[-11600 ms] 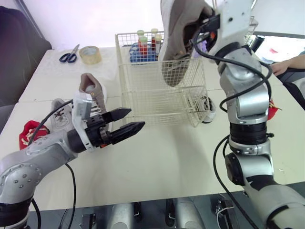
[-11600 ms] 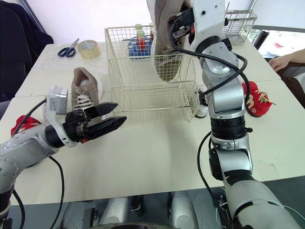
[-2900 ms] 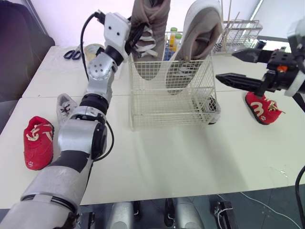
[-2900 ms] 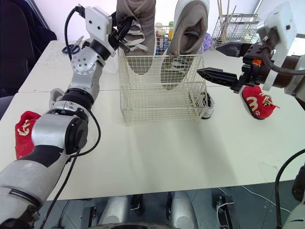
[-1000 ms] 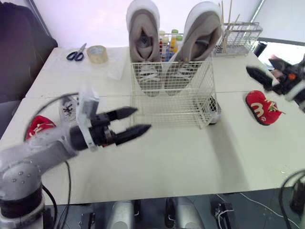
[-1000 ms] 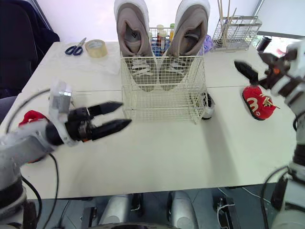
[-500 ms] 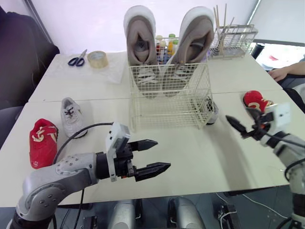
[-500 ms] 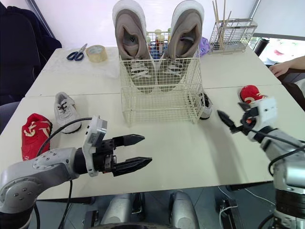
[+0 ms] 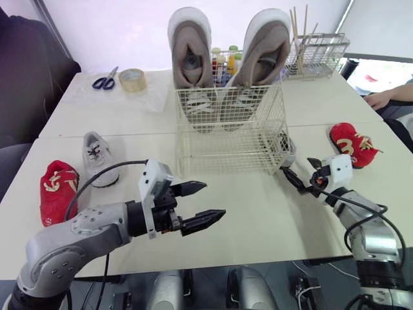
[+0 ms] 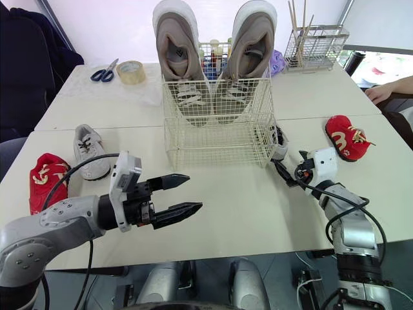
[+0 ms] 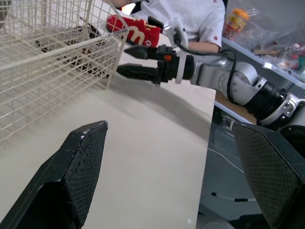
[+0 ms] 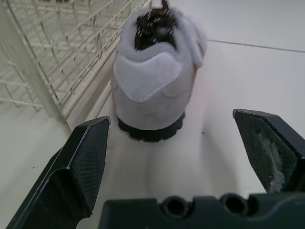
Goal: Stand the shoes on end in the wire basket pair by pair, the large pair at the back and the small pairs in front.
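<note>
Two large taupe shoes [image 9: 189, 51] [image 9: 266, 51] stand on end at the back of the wire basket [image 9: 229, 139]. A small white shoe [image 12: 155, 81] lies on the table against the basket's right front corner. My right gripper [image 12: 170, 117] is open, low over the table, pointing at this shoe's heel from close by without touching it. A small grey shoe [image 9: 97, 158] and a red shoe [image 9: 57, 190] lie at the left. Another red shoe [image 9: 352, 143] lies at the right. My left gripper [image 9: 210, 200] hovers open and empty in front of the basket.
Scissors [image 9: 104, 81] and a tape roll [image 9: 132, 80] lie at the back left. A rack of bottles [image 9: 222, 59] stands behind the basket, and a wire holder with sticks [image 9: 316, 48] at the back right. A person's hand [image 9: 381, 98] rests at the table's right edge.
My right gripper has moved down to the small white shoe beside the basket. My left gripper has drawn back slightly. The right one has opened; the left one stays open.
</note>
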### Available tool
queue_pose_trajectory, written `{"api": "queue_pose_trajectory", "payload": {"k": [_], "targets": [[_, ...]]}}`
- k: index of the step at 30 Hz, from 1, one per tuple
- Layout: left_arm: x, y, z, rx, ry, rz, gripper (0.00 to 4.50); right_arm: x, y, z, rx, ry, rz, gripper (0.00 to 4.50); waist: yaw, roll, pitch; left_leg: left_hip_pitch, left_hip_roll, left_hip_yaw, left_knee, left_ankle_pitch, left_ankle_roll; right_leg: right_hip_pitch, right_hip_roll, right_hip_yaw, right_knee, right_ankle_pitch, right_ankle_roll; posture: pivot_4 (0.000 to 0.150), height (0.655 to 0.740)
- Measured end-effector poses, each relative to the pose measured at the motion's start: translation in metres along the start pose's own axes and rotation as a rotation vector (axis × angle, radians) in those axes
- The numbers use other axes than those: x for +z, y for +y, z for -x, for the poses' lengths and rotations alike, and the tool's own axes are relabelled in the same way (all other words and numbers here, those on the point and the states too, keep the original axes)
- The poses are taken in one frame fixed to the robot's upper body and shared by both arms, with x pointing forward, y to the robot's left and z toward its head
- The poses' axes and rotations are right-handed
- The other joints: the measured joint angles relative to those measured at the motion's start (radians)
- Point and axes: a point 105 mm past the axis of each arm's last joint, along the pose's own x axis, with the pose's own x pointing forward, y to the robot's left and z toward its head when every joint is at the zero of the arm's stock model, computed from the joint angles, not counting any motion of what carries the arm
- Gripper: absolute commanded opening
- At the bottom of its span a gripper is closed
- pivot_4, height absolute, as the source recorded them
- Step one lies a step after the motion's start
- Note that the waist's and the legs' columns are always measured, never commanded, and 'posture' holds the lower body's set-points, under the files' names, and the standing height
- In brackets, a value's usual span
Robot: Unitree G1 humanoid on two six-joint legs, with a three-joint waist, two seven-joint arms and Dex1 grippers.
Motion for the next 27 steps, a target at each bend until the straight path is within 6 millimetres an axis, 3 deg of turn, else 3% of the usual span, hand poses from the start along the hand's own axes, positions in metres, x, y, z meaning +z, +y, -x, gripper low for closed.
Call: {"api": "queue_pose_trajectory", "payload": {"k": [8, 13, 19, 27], "targets": [[0.000, 0.006, 0.000, 0.040, 0.012, -0.035, 4.32, -0.012, 0.005, -0.025, -0.025, -0.021, -0.022, 4.50, -0.007, 0.000, 0.000, 0.000, 0.000, 0.000, -0.001, 0.000, 0.000, 0.000, 0.000, 0.000, -0.001, 0.000, 0.000, 0.150, 0.7400], [-0.003, 0.007, -0.002, 0.052, 0.029, -0.038, 4.32, -0.010, 0.001, -0.042, -0.073, -0.077, -0.063, 4.50, -0.022, 0.000, 0.000, 0.000, 0.000, 0.000, -0.001, 0.000, 0.000, 0.001, 0.000, 0.000, -0.002, 0.000, 0.000, 0.150, 0.7400], [-0.005, 0.010, -0.001, 0.076, 0.047, -0.052, 4.32, -0.009, -0.006, -0.052, -0.116, -0.132, -0.111, 4.50, -0.026, 0.000, 0.000, 0.001, 0.000, 0.000, -0.002, 0.000, 0.000, 0.002, 0.001, 0.000, -0.003, 0.000, 0.000, 0.150, 0.7400], [-0.010, 0.014, 0.002, 0.104, 0.073, -0.057, 4.32, -0.005, 0.000, -0.058, -0.048, -0.159, -0.108, 4.50, -0.029, 0.000, 0.000, 0.002, 0.000, 0.000, -0.007, 0.001, -0.002, 0.001, 0.000, 0.000, -0.005, 0.001, -0.001, 0.150, 0.7400]]}}
